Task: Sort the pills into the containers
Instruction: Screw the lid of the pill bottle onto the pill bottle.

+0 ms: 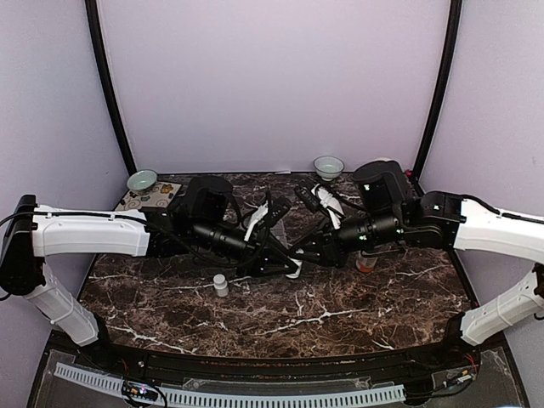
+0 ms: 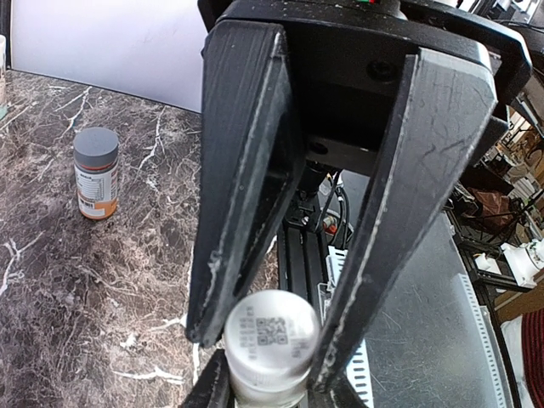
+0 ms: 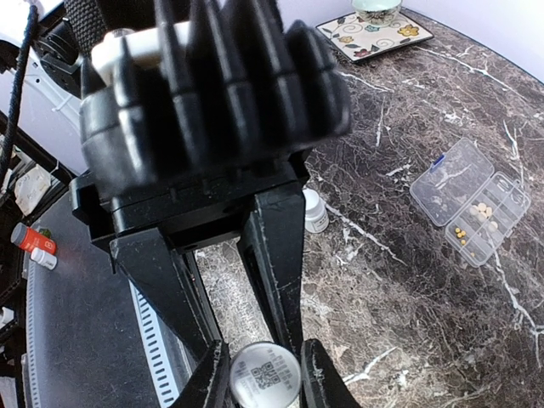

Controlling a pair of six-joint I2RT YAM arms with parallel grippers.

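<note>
Both arms pointed nose to nose over mid-table. The left gripper (image 2: 276, 395) was clenched on the held white bottle (image 2: 272, 333). Only the bottle's top poked in at the bottom edge of the left wrist view, cut off below. The right gripper (image 3: 265, 382) pinched the same bottle at its code-printed top, tips tight against both sides, the rest of each finger in frame. The bottle's body could hardly be made out. Fingers covered it in both wrist views, and from above only part of it showed below the fingertips.

The pill box (image 3: 510, 191) lay on the marble, well apart from both grippers, with its clear lid (image 3: 444, 180) swung open flat beside it. A small heap of pills (image 3: 483, 210) sat in one compartment and yellow specks (image 3: 459, 231) in a neighbouring one, both too small to count. In the overhead view the box was partly hidden behind the arms.

The loose white bottle (image 1: 220, 285) stood upright by itself, near the left arm. The orange bottle (image 2: 96, 172) stood upright too, grey cap on, label unreadable. From above it was half hidden behind the right arm.
</note>
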